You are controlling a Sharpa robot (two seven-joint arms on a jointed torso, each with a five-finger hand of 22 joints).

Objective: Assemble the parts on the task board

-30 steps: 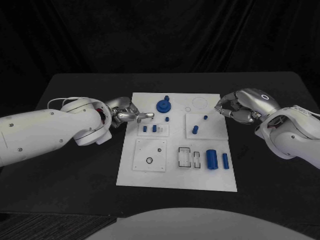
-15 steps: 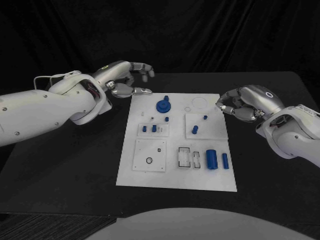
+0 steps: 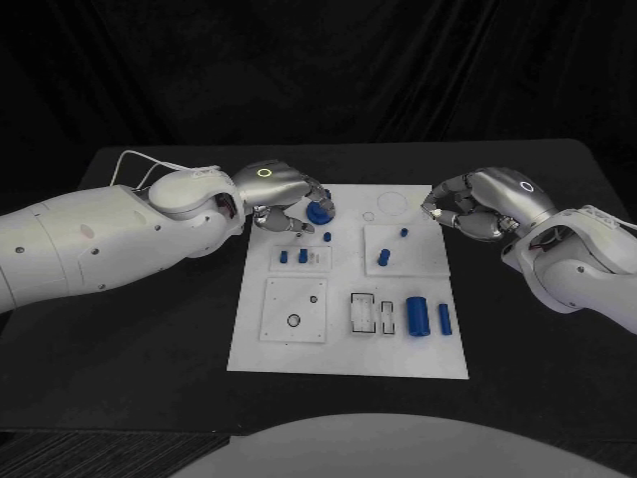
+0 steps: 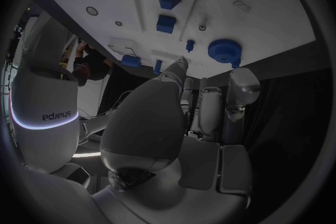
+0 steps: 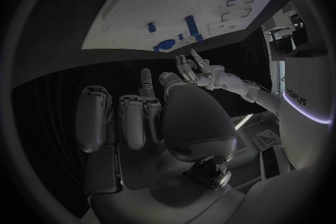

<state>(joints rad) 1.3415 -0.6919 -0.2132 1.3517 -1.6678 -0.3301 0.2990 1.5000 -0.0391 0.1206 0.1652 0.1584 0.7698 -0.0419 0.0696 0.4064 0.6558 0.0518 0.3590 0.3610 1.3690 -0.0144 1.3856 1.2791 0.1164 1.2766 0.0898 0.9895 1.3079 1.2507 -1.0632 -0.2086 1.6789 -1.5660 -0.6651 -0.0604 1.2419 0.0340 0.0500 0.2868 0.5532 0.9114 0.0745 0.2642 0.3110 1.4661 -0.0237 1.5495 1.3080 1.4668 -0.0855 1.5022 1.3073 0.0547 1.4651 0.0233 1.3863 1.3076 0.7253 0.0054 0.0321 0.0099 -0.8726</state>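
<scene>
A black surface [image 3: 132, 339] carries the white board [image 3: 350, 349] at its middle, against dark curtains. Blue parts [image 3: 419, 317] lie scattered across the board. The left hand [image 3: 280, 206] hovers over the board's far left corner beside a blue gear [image 3: 320, 211], empty, fingers apart. The right hand [image 3: 470, 207] sits at the board's far right edge, fingers curled in on nothing.

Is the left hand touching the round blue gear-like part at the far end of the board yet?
Apart. The left wrist view shows the left hand's fingertips short of the round blue part, board surface between them.
</scene>
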